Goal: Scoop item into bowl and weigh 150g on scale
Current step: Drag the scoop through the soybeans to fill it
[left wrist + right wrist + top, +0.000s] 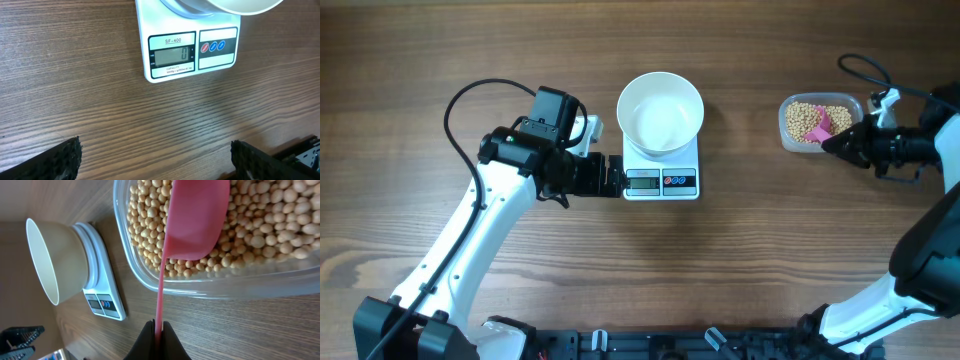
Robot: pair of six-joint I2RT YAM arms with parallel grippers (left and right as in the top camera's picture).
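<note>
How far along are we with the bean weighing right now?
Done: the white bowl sits on the scale, empty, and the display reads 0. In hand: the right pincer is shut on the handle of the pink scoop, its cup down among the beans in the clear tub. The left pincer is open beside the scale, holding nothing. Left: every scoop into the bowl, up to 150 g.

Empty white bowl (661, 112) sits upright on the white scale (662, 182), just ahead of the left pincer (616, 178). The scale's display reads zero. Tan beans (805, 118) lie heaped just ahead of the right pincer (832, 142).
</note>
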